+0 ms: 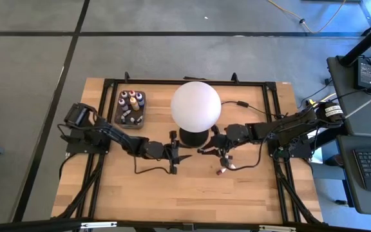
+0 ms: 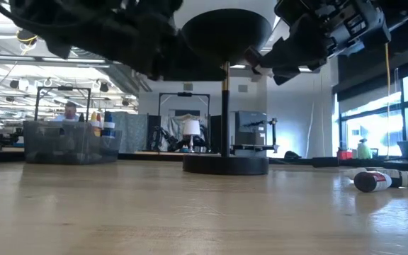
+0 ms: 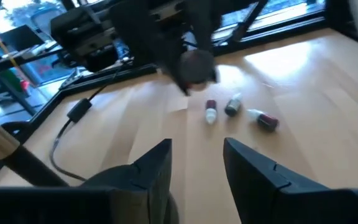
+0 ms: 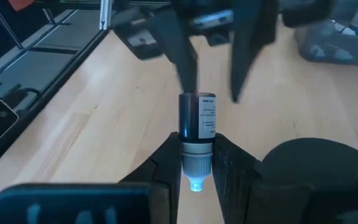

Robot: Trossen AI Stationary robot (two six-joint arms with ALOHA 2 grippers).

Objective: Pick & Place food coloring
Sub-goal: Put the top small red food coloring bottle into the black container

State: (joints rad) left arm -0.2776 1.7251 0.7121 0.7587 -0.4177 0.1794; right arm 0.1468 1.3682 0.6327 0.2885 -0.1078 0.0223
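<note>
- A dark grey tray (image 1: 132,120) stands near the tabletop's far-left corner, holding several small food-coloring bottles (image 1: 131,103) upright, among them a taller orange bottle (image 1: 133,99).
- The right gripper (image 4: 196,163) is clamped on the cap end of a dark dropper bottle (image 4: 197,117), above the tabletop beside the globe lamp (image 1: 196,105).
- The left gripper (image 3: 196,163) hovers on the lamp's other side, its fingers apart and holding nothing.
- Three more loose bottles (image 3: 235,113) lie on the wooden tabletop (image 1: 192,193) under the right gripper.
- Beyond the table, a person (image 2: 70,112) sits in a workshop room.
</note>
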